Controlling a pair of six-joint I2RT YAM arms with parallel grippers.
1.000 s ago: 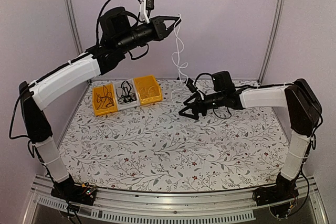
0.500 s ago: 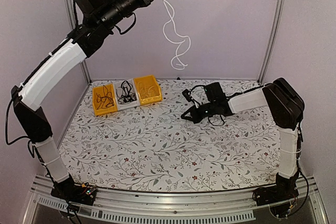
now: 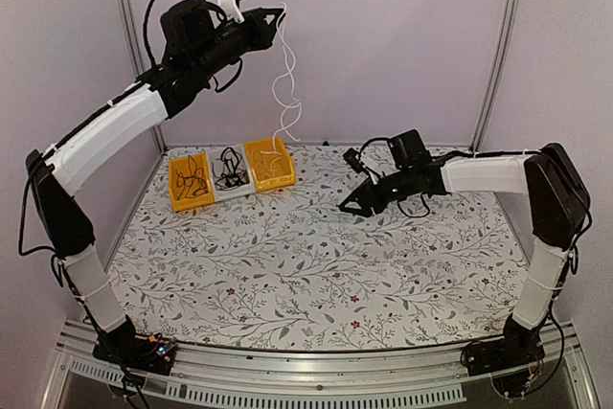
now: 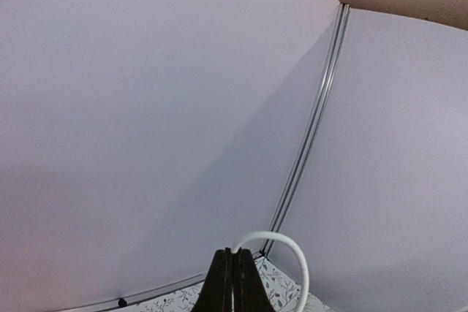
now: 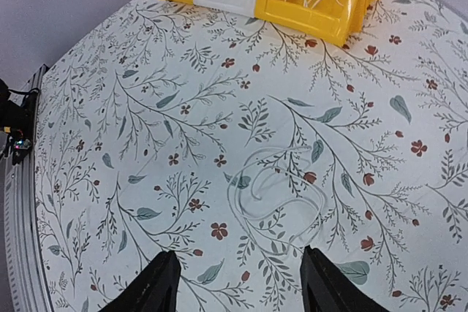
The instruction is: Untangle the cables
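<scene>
Above floral table, kinked white cable pinched in left fingers; right fingers spread.

Soft, even, bright light; faint shadows on the floral-patterned white tabletop. Overhead view bows at 6 o'clock.

Glossy yellow plastic bin, smooth white cable, matt floral-print table cover, ribbed metal front rail.
</scene>
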